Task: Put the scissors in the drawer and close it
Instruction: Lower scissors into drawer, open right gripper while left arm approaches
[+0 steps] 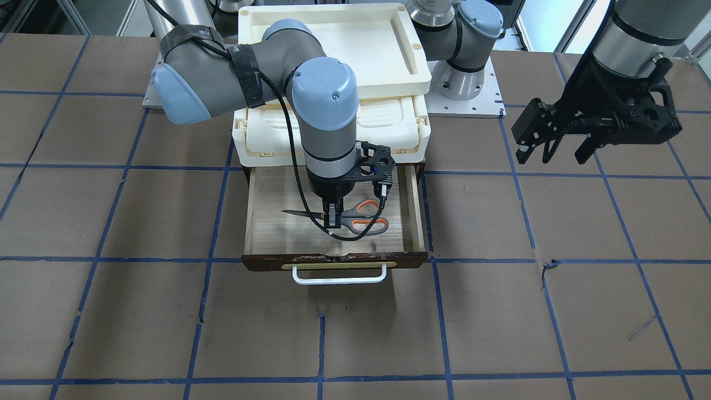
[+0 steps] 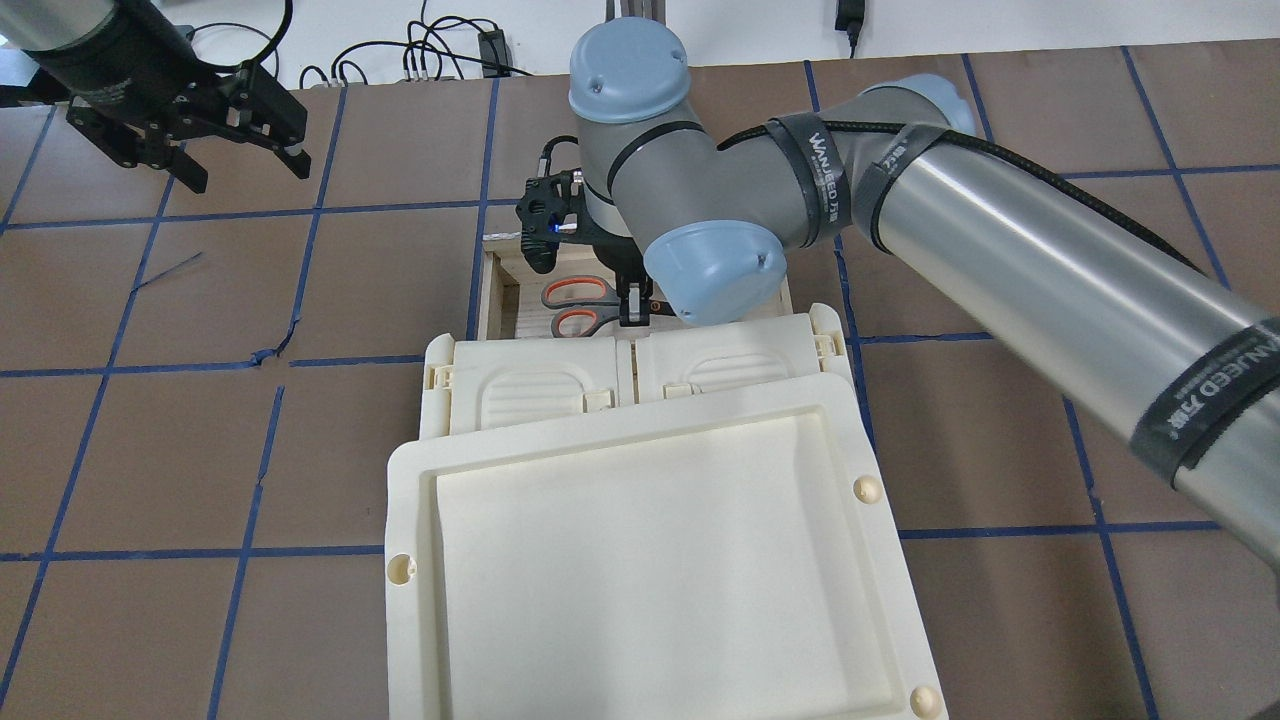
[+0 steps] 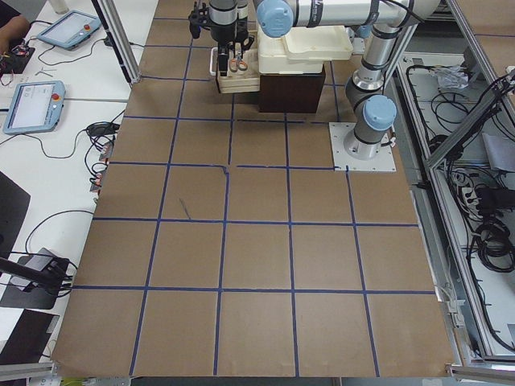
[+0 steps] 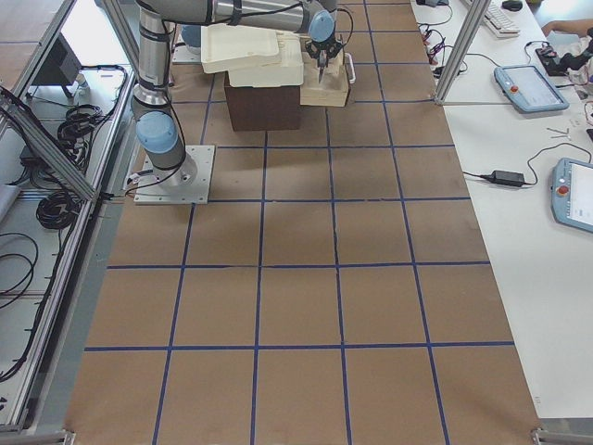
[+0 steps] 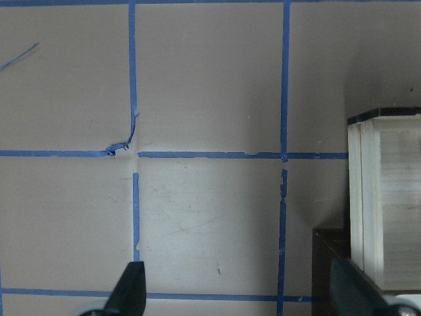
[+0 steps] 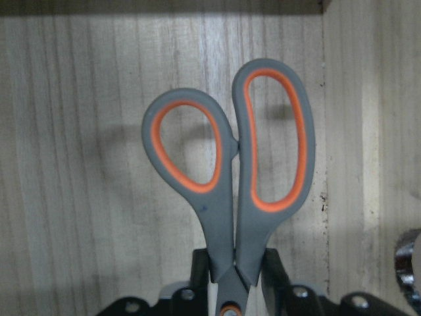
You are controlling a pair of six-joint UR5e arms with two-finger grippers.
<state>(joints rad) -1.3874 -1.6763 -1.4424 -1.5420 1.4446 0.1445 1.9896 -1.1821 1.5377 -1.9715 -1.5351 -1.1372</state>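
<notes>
R gripper (image 1: 332, 218) pinches grey, orange-lined scissors (image 1: 351, 221) near pivot, slim steel blades inside open pale-wood drawer (image 1: 333, 260); only its wrist cam shows the grip close-up. L gripper (image 1: 562, 155), well apart at right, spread wide, empty.

Scissors (image 6: 220, 217): grey handles, orange loop linings, silver blades. Drawer (image 1: 266, 228): pale straight-grained wood inside, dark brown front, brass plate, white handle. Table (image 1: 166, 311): brown, blue tape grid. Tray (image 2: 640, 560), box (image 2: 530, 385): cream. Left gripper (image 2: 248, 175), right gripper (image 1: 332, 222): black.

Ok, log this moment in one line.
right gripper: shut on scissors, inside open drawer | left gripper: open, empty, away from drawer
</notes>
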